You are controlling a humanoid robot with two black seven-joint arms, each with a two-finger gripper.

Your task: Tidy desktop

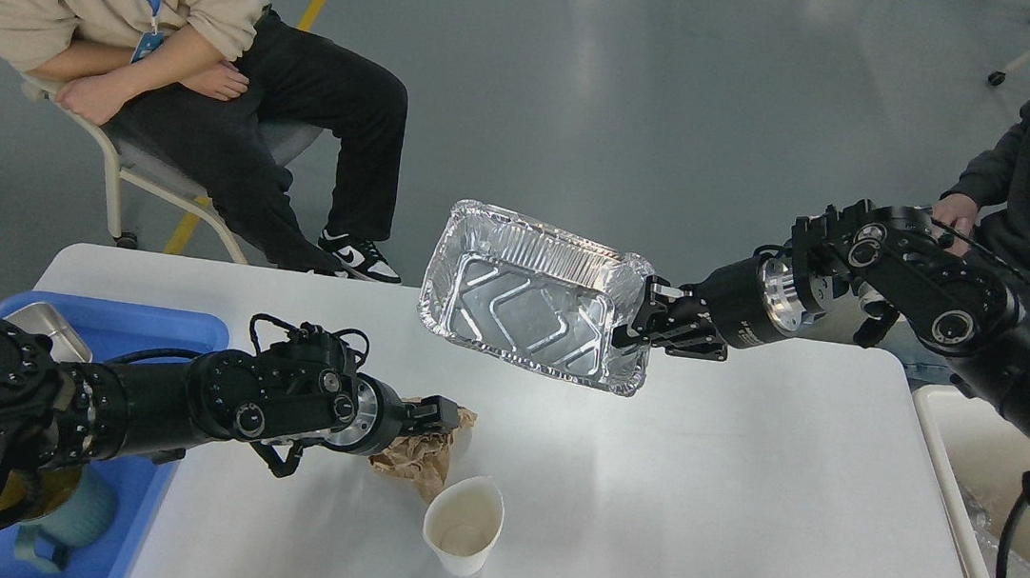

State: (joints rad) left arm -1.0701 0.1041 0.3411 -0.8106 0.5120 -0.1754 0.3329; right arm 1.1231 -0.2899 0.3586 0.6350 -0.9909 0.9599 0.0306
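A single head view looks forward and steeply down from the robot's own head onto the desktop, close enough that its near edge falls outside the bottom of the view. The far edge and both far corners show, with grey floor beyond. Both arms enter from the lower left and the right.

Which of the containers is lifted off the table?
The foil tray, held tilted in the air by the right gripper. The paper cup stands on the desktop.
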